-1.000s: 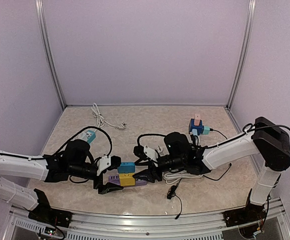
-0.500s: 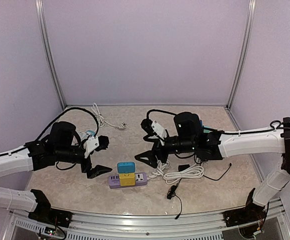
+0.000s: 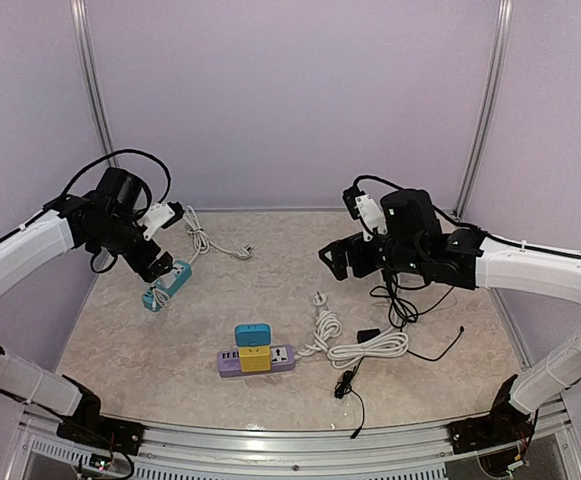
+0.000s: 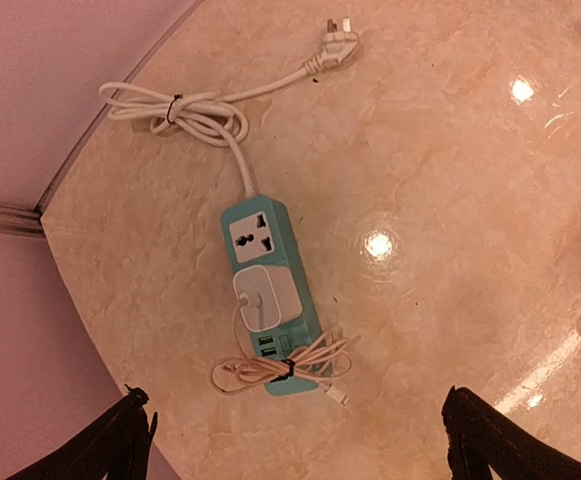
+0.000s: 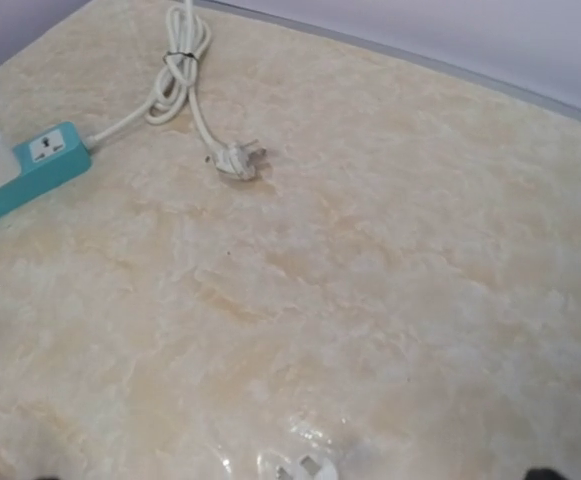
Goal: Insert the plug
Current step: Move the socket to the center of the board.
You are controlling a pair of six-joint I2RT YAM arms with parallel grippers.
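Observation:
The purple power strip [image 3: 282, 357] lies at the front middle of the table. A yellow plug block [image 3: 255, 358] sits in it, and a blue plug block [image 3: 253, 333] stands right behind, touching it. Neither gripper holds them. My left gripper [image 3: 169, 240] hangs open high at the back left, above a teal power strip [image 4: 268, 300]. Its fingertips [image 4: 120, 445] stand wide apart at the bottom of the left wrist view, with nothing between them. My right gripper [image 3: 338, 260] is raised at the back right, open and empty.
The teal strip carries a white charger [image 4: 263, 297] and a tied cable bundle [image 4: 282, 368]; its white cord [image 4: 185, 110] runs toward the back wall. A coiled white cable [image 3: 365, 347] with its plug [image 3: 319, 298], a black adapter [image 3: 368, 334] and a black lead [image 3: 349, 385] lie right of the purple strip.
Both grippers rose away from the purple strip, the left to the back left, the right to the back right. The yellow and blue blocks stayed in place.

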